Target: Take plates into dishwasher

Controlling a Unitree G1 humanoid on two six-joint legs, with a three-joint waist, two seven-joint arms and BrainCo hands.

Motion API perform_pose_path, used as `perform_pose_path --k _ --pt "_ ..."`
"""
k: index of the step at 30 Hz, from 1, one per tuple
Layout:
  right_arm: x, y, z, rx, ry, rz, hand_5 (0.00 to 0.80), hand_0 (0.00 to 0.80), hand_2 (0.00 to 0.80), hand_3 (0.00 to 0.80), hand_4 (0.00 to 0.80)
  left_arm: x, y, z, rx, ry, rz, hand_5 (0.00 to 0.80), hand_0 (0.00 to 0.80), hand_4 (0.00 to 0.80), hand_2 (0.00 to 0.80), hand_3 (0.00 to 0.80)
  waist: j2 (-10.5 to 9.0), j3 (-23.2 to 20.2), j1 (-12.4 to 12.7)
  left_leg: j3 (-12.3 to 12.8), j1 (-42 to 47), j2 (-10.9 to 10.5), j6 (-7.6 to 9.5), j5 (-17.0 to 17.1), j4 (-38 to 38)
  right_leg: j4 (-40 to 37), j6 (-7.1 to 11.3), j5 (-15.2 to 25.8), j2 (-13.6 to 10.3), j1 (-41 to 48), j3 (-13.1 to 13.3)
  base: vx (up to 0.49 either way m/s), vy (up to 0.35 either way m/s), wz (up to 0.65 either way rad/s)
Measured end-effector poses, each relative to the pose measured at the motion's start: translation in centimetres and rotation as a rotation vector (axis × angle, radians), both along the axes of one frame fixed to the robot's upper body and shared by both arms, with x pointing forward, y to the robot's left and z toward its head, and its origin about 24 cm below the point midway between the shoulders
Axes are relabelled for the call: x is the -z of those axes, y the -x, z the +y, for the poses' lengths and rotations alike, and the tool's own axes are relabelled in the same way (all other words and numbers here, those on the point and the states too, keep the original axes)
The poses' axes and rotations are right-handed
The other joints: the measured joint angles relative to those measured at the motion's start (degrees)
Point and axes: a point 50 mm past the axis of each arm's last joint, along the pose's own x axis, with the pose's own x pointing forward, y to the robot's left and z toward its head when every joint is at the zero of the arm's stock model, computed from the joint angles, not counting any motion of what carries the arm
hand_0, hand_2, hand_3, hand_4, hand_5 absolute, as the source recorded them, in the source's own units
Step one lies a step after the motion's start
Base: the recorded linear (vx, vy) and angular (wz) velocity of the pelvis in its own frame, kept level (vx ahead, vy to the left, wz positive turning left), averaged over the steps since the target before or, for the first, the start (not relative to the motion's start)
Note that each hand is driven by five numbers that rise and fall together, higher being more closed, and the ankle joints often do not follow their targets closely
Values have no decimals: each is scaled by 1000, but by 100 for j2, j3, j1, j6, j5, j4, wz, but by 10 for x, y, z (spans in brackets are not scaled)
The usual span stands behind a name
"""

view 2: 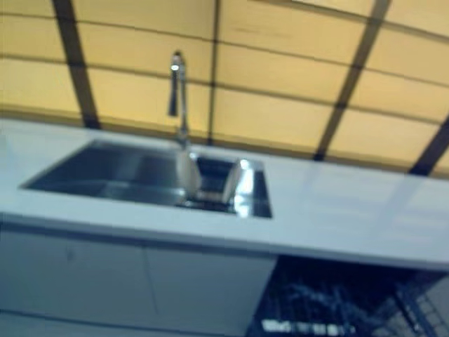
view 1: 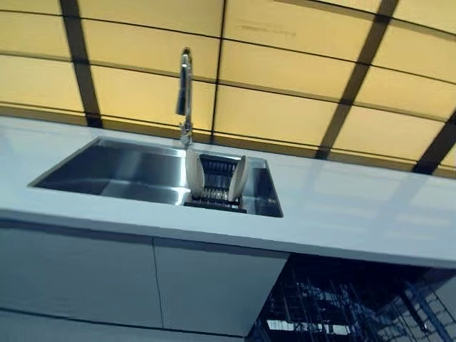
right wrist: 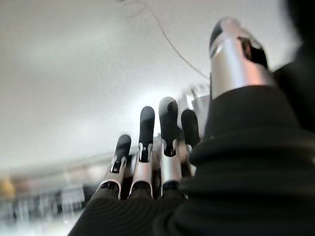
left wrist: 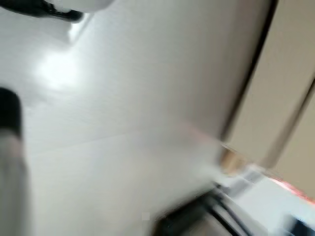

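overhead, two pale plates (view 1: 194,173) stand on edge in a dark rack (view 1: 216,187) at the right end of the steel sink (view 1: 114,171), below the faucet (view 1: 185,92). bare white counter (view 1: 356,214) runs rightward, above the open dishwasher (view 1: 342,303) and its wire baskets. only its wrist view shows the right hand (right wrist: 162,147), fingers relaxed, holding nothing; the left hand's (left wrist: 10,147) state cannot be told.

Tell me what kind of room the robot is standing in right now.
Most likely a kitchen: a steel sink with a tall faucet is set in a white counter, plates stand in a rack, and an open dishwasher sits below.
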Motion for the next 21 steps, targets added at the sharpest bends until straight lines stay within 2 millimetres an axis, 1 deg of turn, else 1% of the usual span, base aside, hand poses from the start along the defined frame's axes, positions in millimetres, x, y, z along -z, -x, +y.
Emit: perform_pose_path --k 1,2,3,4,6,8,10,11,16,21 --pt "-14 -20 9 -34 -50 -60 0 0 0 0 0 0 2 1 -8 0 8 0 0 0 0 0 27 -13 7 5 42 0 -4 60 -82 -1 28 -16 6 3 1 20 37 1" --pt "-32 -47 21 -60 -113 -136 0 0 0 0 0 1 5 2 -14 -2 16 0 0 0 0 0 53 -17 15 15 86 4 4 124 -176 -3 38 -11 8 -1 1 16 25 4" --pt "-53 -74 34 -85 -177 -212 0 0 0 0 0 1 6 2 -17 0 17 0 0 0 0 0 77 -29 24 33 77 5 2 158 -206 -3 42 -7 8 -19 -5 25 41 6" --pt "-82 -104 48 -121 -253 -313 0 0 0 0 0 1 7 0 -16 6 15 0 0 0 0 0 124 -42 40 105 88 15 8 164 -203 -1 43 -6 1 -28 -3 28 53 16" --pt "-116 -132 59 -156 -328 -399 0 0 0 0 0 2 11 0 -16 11 21 0 0 0 0 0 174 -91 51 163 88 23 2 192 -205 3 54 -15 -15 -15 -26 29 57 28" --pt "-151 -151 73 -189 -437 -449 0 0 0 0 0 3 18 1 -20 14 37 0 0 0 0 0 201 -106 87 287 91 40 -9 221 -199 5 68 -28 -24 -13 -20 39 57 9" --pt "-163 -154 80 -207 -491 -446 0 0 0 0 0 4 22 0 -22 20 45 0 0 0 0 0 196 -110 64 293 94 30 -7 225 -198 1 72 -23 -33 2 -15 36 34 -3" --pt "-166 -154 82 -211 -510 -439 0 0 0 0 0 4 22 0 -21 25 45 0 0 0 0 0 195 -110 50 292 106 25 -21 239 -190 1 56 -6 -40 28 -19 31 20 0" --pt "-163 -154 80 -174 -500 -397 0 0 0 0 0 4 18 -3 -16 36 23 0 0 0 0 0 204 -105 31 331 181 22 -26 204 -209 0 65 -16 -47 78 17 8 32 -5" --pt "-162 -152 79 -158 -527 -338 0 0 0 0 0 5 18 -4 -13 44 17 0 0 0 0 0 207 -103 29 441 217 68 -31 164 -212 0 87 -32 -13 68 106 12 27 -10"
